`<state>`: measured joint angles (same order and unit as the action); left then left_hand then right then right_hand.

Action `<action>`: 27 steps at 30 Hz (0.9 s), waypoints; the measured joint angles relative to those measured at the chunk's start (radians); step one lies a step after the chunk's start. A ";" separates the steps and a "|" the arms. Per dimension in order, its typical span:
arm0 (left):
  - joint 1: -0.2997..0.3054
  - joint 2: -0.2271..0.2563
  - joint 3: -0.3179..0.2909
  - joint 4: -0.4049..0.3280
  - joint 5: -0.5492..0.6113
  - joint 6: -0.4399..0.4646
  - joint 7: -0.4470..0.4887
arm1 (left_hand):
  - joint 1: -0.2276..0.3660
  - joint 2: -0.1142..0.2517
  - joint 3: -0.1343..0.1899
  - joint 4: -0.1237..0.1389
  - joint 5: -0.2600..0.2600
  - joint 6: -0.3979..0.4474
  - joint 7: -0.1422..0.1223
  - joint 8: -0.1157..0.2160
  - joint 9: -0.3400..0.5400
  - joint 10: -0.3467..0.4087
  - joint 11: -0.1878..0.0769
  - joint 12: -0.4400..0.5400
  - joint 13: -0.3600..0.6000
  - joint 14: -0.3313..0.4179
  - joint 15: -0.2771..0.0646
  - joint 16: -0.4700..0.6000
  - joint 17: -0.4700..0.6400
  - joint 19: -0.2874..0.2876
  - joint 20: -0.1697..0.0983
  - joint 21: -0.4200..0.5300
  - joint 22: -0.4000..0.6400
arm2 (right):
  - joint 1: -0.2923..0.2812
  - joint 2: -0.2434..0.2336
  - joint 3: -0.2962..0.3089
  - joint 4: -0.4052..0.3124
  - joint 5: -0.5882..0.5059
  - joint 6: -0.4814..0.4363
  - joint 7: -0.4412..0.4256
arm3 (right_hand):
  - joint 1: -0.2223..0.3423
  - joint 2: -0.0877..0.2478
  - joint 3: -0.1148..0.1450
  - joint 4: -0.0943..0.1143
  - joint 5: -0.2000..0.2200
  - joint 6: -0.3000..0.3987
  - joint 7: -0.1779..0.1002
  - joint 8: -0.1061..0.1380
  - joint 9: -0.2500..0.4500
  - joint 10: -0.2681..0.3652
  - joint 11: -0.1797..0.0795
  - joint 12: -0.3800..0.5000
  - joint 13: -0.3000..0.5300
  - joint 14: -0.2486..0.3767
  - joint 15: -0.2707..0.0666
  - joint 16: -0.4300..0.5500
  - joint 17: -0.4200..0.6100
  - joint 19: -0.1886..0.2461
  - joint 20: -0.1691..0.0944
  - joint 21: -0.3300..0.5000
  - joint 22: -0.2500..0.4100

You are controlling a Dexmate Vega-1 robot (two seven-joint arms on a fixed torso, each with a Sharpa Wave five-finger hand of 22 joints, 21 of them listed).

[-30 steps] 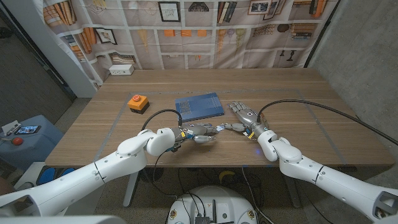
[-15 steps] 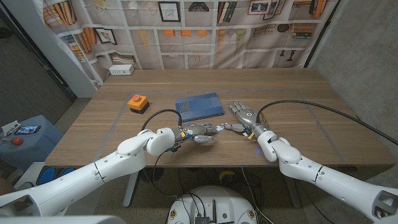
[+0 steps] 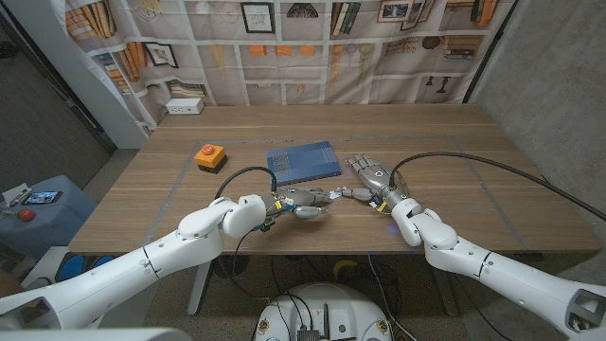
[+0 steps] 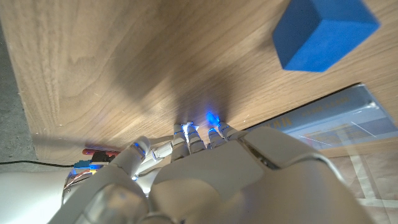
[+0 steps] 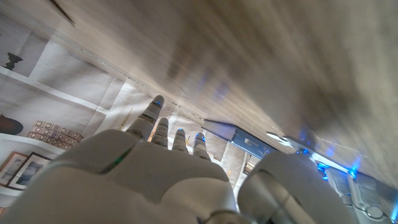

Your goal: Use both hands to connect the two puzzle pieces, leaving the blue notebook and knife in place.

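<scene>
Left hand (image 3: pixel 301 202) and right hand (image 3: pixel 371 180) fingers spread, empty, blue notebook (image 3: pixel 303 162) just behind

notebook (image 3: pixel 303 162): blue | button box (image 3: pixel 209 156): orange | table (image 3: pixel 454 152): brown woodgrain

Across the interval almost nothing shifts. Right hand (image 3: pixel 371 180) sits no nearer the left hand (image 3: pixel 305 201) than a second ago; thumb tip just beside the left fingertips (image 3: pixel 331 195). Whether they touch cannot be told. Left hand shows no visible displacement.
</scene>
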<state>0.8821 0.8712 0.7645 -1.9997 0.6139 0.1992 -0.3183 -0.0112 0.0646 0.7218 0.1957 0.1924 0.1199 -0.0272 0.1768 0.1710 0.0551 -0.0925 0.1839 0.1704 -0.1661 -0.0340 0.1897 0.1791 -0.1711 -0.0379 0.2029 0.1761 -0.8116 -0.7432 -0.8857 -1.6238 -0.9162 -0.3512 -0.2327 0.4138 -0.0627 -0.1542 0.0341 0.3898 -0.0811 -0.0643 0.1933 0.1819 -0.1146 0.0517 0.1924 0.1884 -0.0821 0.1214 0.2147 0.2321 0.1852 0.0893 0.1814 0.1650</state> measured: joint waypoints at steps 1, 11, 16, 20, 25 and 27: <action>0.001 0.000 0.000 0.000 0.001 0.000 0.003 | 0.000 0.000 0.000 0.000 0.000 -0.002 -0.002 0.000 0.000 -0.004 0.004 0.000 0.000 0.000 0.000 0.000 0.000 0.000 0.000 0.000 0.000 | 0.000 0.000 0.000 0.000 0.000 0.000 0.000 | 0.000 0.000 0.000 0.000 0.000 0.000 0.000 0.000 0.000 0.000 0.000 0.000 0.000 0.000 0.000 0.000 0.000 0.000 0.000 0.000 0.000; 0.013 0.000 -0.007 -0.001 0.013 -0.007 0.037 | 0.000 0.000 0.004 -0.004 0.000 -0.017 -0.005 -0.004 0.001 -0.011 0.011 -0.003 0.000 0.000 0.000 0.000 0.000 0.000 0.000 0.000 0.000 | 0.000 0.000 0.004 0.000 0.009 0.002 0.000 | 0.010 0.001 0.000 0.000 0.007 0.000 0.000 0.000 0.000 0.000 0.000 0.000 0.000 0.000 0.000 0.000 0.000 0.004 -0.004 0.000 0.000; 0.018 0.000 -0.011 -0.002 0.019 -0.010 0.053 | 0.000 0.000 0.004 -0.004 0.000 -0.026 -0.007 -0.004 0.001 -0.014 0.014 -0.004 0.000 0.000 0.000 0.000 0.000 0.000 0.000 0.000 0.000 | 0.000 0.000 0.007 -0.003 0.014 0.003 0.000 | 0.015 -0.001 0.000 0.000 0.007 0.000 0.000 0.000 0.000 0.000 0.000 0.000 0.000 0.000 0.000 0.000 0.000 0.004 -0.004 0.000 0.000; 0.022 0.000 -0.014 -0.003 0.022 -0.012 0.064 | 0.000 0.000 0.004 -0.004 0.000 -0.027 -0.005 -0.003 0.001 -0.014 0.026 -0.004 -0.001 0.000 0.000 -0.005 -0.001 0.000 0.000 0.000 0.000 | 0.000 0.000 0.009 -0.005 0.017 0.004 0.000 | 0.015 -0.001 0.000 0.000 0.007 0.000 0.000 0.000 0.000 0.000 0.000 0.000 0.000 0.000 0.000 0.000 0.003 0.004 -0.004 0.000 0.000; 0.027 0.000 -0.019 -0.003 0.025 -0.013 0.077 | 0.000 0.000 0.007 -0.007 0.000 -0.030 -0.003 -0.003 0.002 -0.016 0.031 -0.004 0.000 0.000 0.000 -0.005 -0.003 0.000 0.000 0.000 0.000 | -0.001 0.000 0.012 -0.008 0.021 0.004 0.000 | 0.015 -0.001 0.000 0.000 0.010 0.000 0.000 0.000 0.000 0.000 0.000 0.000 0.000 0.000 0.000 0.000 0.003 0.004 -0.004 0.000 0.000; 0.028 0.000 -0.021 -0.003 0.027 -0.013 0.081 | 0.000 0.000 0.007 -0.007 0.000 -0.037 -0.007 -0.003 0.002 -0.014 0.032 -0.004 0.003 0.000 0.000 -0.005 -0.002 0.000 0.000 0.000 0.000 | -0.002 0.000 0.014 -0.010 0.023 0.004 0.000 | 0.015 -0.001 0.000 0.000 0.010 0.000 0.000 0.000 0.000 0.000 0.000 0.000 0.000 0.000 0.000 0.000 0.003 0.004 -0.004 0.000 0.000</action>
<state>0.9099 0.8712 0.7439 -2.0030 0.6406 0.1864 -0.2374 -0.0112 0.0646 0.7290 0.1884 0.1925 0.0833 -0.0339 0.1733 0.1726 0.0407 -0.0604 0.1802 0.1730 -0.1661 -0.0339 0.1848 0.1767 -0.1711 -0.0379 0.2028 0.1762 -0.8135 -0.7432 -0.8717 -1.6336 -0.8934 -0.3472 -0.2330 0.4283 -0.0640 -0.1540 0.0341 0.3998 -0.0809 -0.0644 0.1933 0.1819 -0.1145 0.0517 0.1924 0.1884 -0.0821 0.1214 0.2148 0.2350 0.1891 0.0856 0.1814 0.1650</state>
